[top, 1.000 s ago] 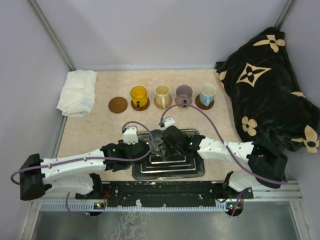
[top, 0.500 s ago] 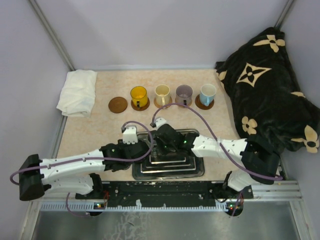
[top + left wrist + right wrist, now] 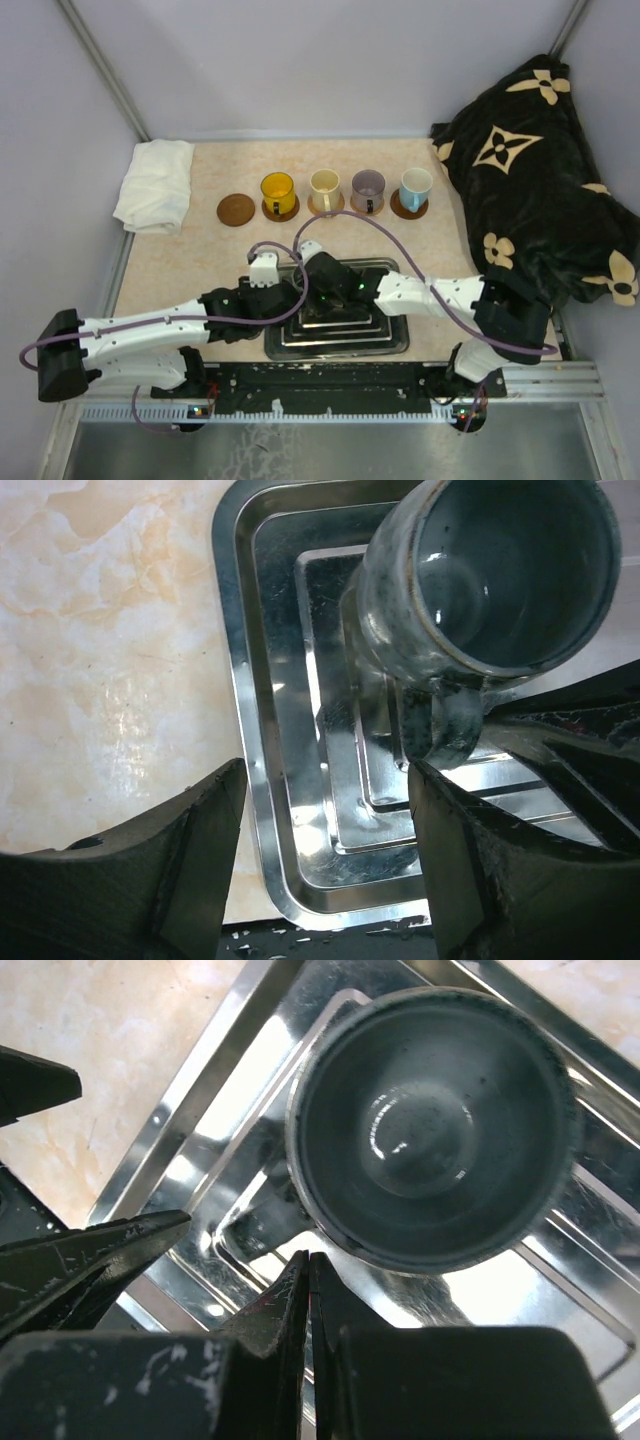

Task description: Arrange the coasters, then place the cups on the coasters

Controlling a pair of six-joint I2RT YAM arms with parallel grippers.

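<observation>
Left wrist view: grey mug [image 3: 490,580] upper right on the metal tray [image 3: 235,730], left jaws spread open, right jaws pinched closed on nothing.

- The left white-and-black arm [image 3: 140,335] lies low and reaches from its base toward the right.
- Its black two-finger left gripper [image 3: 325,810] has the fingers wide apart.
- The right white-and-black arm [image 3: 440,295] stretches low toward the left.
- Its black right gripper [image 3: 308,1285] has the fingers pressed together, just beside the other gripper.

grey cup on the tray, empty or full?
Empty. Both wrist views look down into the grey cup: only a bare glazed bottom with glare, nothing inside.
</observation>
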